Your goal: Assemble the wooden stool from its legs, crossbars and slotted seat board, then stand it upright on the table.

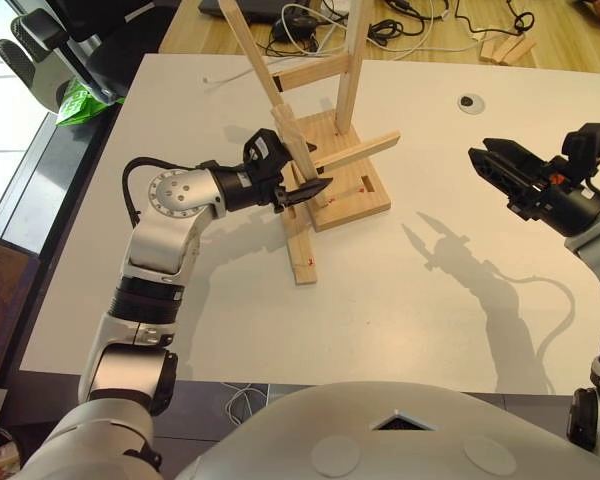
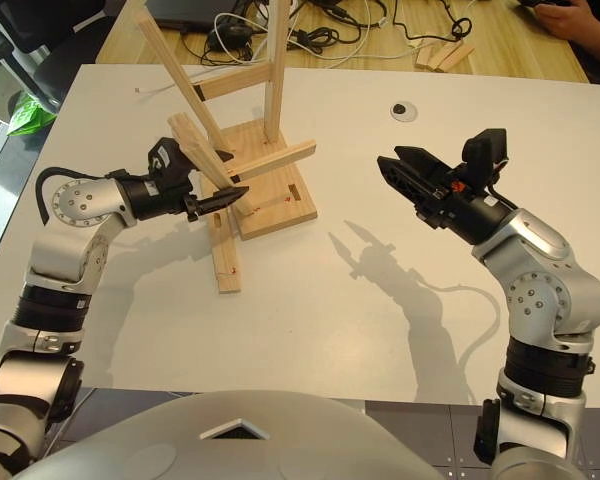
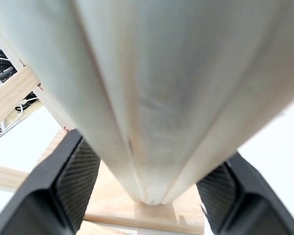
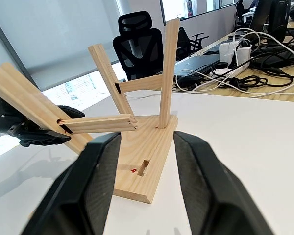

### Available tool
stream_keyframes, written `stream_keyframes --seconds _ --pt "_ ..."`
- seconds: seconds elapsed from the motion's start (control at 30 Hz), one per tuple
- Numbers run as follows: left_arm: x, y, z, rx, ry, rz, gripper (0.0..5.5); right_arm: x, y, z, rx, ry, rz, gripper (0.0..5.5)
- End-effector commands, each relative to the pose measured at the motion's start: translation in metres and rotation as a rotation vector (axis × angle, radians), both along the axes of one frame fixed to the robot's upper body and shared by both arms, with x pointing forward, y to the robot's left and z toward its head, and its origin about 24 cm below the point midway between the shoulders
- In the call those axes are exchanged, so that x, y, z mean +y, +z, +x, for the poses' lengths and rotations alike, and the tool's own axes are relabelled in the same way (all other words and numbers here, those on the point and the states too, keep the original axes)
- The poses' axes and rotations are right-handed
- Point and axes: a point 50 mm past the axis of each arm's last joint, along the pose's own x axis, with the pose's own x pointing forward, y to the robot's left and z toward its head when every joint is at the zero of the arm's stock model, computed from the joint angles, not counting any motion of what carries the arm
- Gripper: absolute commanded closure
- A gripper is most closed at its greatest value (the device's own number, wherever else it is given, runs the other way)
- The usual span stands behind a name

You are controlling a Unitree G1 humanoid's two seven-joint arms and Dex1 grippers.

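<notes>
The slotted seat board (image 1: 352, 190) lies flat on the white table. An upright leg (image 1: 351, 70) and a tilted leg (image 1: 248, 45) stand in it, joined by a crossbar (image 1: 315, 71). My left gripper (image 1: 320, 186) is shut on a third, slanted leg (image 1: 294, 140) at the board's left edge. That leg carries a crossbar (image 1: 358, 152) which juts over the board. In the left wrist view the leg (image 3: 147, 98) sits between the fingers (image 3: 73, 181). Another wooden piece (image 1: 302, 255) lies on the table in front. My right gripper (image 1: 480, 152) hangs open to the right, well apart from the stool.
A small white round disc with a black spot sits on the table at the back right. Behind the table a wooden desk holds cables (image 1: 310, 20) and small wooden pieces (image 1: 507, 47). An office chair (image 1: 40, 40) stands at the far left. The table's front right (image 1: 400, 320) is bare.
</notes>
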Motion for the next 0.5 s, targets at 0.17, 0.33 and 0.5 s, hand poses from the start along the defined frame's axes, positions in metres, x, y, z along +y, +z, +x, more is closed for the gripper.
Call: stream_keyframes --seconds 0.17,0.33,0.5 --pt "0.006 0.020 -0.006 -0.007 0.004 -0.047 2.61 -0.004 0.003 -0.004 -0.015 -0.014 -0.009 3.53" --pt "0.007 0.027 -0.016 0.011 -0.005 -0.061 2.61 -0.005 0.003 -0.006 -0.015 -0.021 -0.006 3.53" --pt "0.011 0.037 -0.019 -0.002 0.014 -0.068 2.61 -0.006 0.003 -0.007 -0.018 -0.029 -0.003 3.53"
